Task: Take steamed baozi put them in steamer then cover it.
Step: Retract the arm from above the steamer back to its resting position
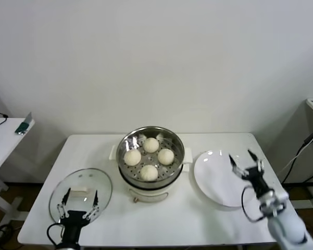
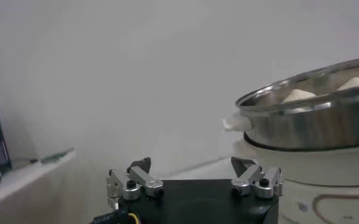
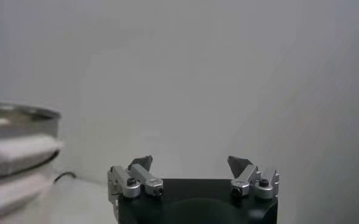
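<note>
With four baozi (image 1: 149, 157) in the steamer (image 1: 151, 162), the left end effector (image 1: 79, 200), wide open and empty above the cover (image 1: 80, 194), risked an off-centre grip slipping off the handle.

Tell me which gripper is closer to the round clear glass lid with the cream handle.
Left. The left gripper hovers open right over the glass lid's near edge, while the right gripper is open over the white plate, beyond the steel steamer.
</note>
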You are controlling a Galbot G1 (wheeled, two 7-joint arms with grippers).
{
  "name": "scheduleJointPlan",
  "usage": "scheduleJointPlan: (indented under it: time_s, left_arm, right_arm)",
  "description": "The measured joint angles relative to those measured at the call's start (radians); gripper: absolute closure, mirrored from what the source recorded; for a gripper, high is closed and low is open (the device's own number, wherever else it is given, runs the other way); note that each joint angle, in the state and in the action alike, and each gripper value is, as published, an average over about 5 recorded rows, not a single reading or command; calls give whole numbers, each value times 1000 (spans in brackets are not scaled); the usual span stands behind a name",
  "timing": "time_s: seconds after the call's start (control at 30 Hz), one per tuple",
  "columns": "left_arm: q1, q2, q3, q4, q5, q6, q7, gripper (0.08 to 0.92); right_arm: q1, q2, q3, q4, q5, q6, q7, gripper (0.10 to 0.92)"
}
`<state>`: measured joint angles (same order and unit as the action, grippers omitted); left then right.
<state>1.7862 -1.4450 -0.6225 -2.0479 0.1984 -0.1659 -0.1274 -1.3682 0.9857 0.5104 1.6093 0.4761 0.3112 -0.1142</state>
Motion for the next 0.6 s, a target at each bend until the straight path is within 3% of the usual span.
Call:
scheduleJointPlan:
  time_s: [0.3,0.6]
  left_arm:
    - [-13,44,-41,49,313,-59,-153,177]
    - [-53,72,-59,191,691,-11,-305,177]
  right_arm:
    - [-146,138,42,19,-48,132,28,203]
    - [-207,205,67,20,-69,203,61,203]
